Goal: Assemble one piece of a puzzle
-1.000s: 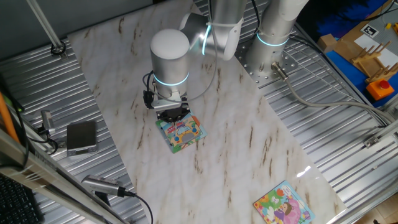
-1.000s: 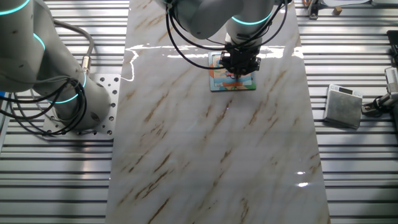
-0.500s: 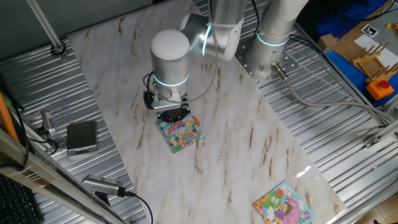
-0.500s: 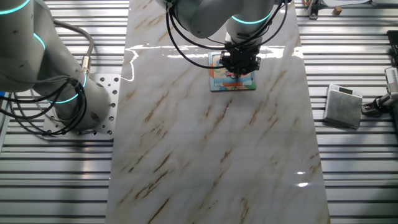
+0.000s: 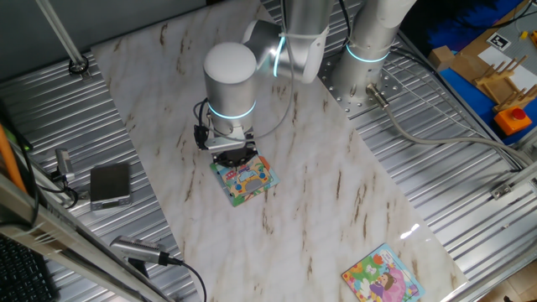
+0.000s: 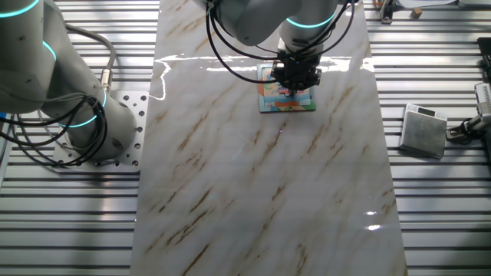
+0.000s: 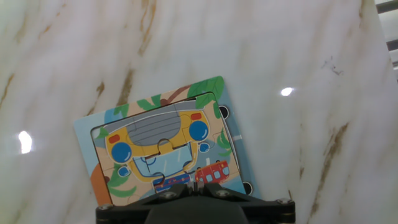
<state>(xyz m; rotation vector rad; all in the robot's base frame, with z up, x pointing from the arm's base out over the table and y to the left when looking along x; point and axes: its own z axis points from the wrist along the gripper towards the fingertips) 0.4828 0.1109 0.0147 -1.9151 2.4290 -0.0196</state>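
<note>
The puzzle [image 7: 158, 146] is a small square with a light-blue border and a yellow car scene. It lies flat on the marble table and also shows in one fixed view [image 5: 248, 182] and in the other fixed view [image 6: 288, 98]. The piece [image 7: 210, 170], red and pale blue, lies flat in the puzzle's near edge, level with the rest of the picture. My gripper [image 7: 194, 185] stands straight over that edge, its fingertips pressed together just at the piece, with nothing visibly between them. It also shows in both fixed views [image 5: 234, 156] [image 6: 296, 77]. The puzzle's nearest strip is hidden under the fingers.
A second puzzle [image 5: 383, 276] with a pink-purple figure lies at the table's near right corner. A grey box [image 5: 110, 184] sits on the ribbed metal to the left. The second arm's base [image 5: 367, 80] stands at the table's far right.
</note>
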